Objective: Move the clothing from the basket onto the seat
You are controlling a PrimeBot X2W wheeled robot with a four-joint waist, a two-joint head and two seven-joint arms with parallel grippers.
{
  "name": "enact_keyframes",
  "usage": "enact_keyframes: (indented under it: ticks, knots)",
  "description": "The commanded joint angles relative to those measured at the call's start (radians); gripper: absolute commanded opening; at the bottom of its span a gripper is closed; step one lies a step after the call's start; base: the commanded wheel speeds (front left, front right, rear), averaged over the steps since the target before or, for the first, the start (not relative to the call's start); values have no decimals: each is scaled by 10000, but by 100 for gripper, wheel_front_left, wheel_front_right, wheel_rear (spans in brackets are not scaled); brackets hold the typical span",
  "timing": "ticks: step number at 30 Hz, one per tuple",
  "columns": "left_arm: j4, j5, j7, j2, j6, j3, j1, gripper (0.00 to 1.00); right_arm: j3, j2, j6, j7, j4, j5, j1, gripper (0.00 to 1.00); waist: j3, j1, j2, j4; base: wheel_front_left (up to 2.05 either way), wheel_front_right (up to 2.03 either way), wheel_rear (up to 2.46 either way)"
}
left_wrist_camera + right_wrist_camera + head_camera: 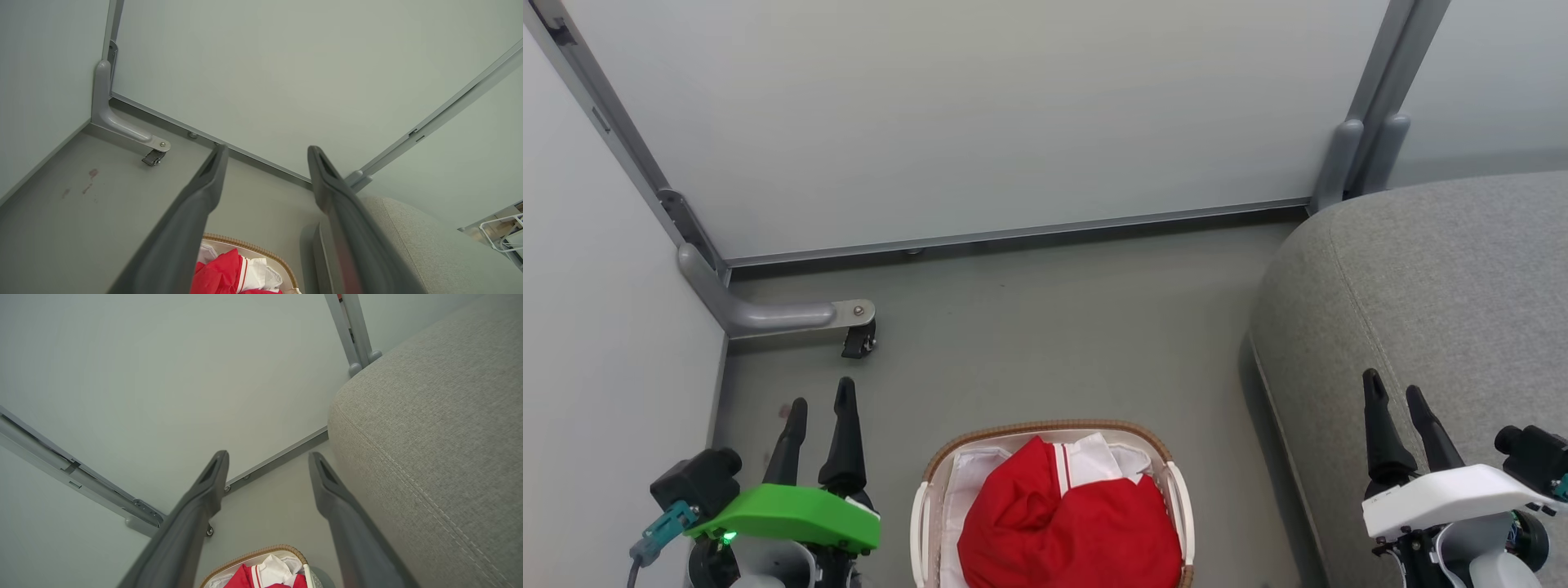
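Two claws sit nearest, low in the head view: left claw [822, 394] under a green cover [792, 510], right claw [1392, 382] under a white cover [1454, 490]. Both are spread wide with nothing between the fingers, and the wrist views agree.
Three pale panels [980, 114] stand behind, their tops cut off.
One grey floor [1054, 327].
One seat [1437, 310] at right, cut by the right and bottom edges; the right claw shows against its front.
One basket [1045, 426] stands on the floor between the claws, just left of the seat, its near end cut off.
Clothing [1078, 531] is one red heap with white stripes in the basket, on a white liner [964, 490]; the garment count is unclear.
One black caster [858, 341] sits by the left corner.
Faint reddish marks [92, 173] show on the floor.
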Motion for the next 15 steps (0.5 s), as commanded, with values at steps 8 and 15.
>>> enact_keyframes:
  ticks: [8, 15]
  knots:
    - [173, 1165, -302, 73, -64, 27, 66, 100, 42, -81, 5, -307, -13, -1230, 73, 100, 0, 0, -1, 32, 0, 0, 0]
    - [354, 1742, -474, 79, -91, -11, 90, 100, 77, -89, 4, -482, -11, -2030, 134, 100, -17, 0, -1, 50, 0, 0, 0]
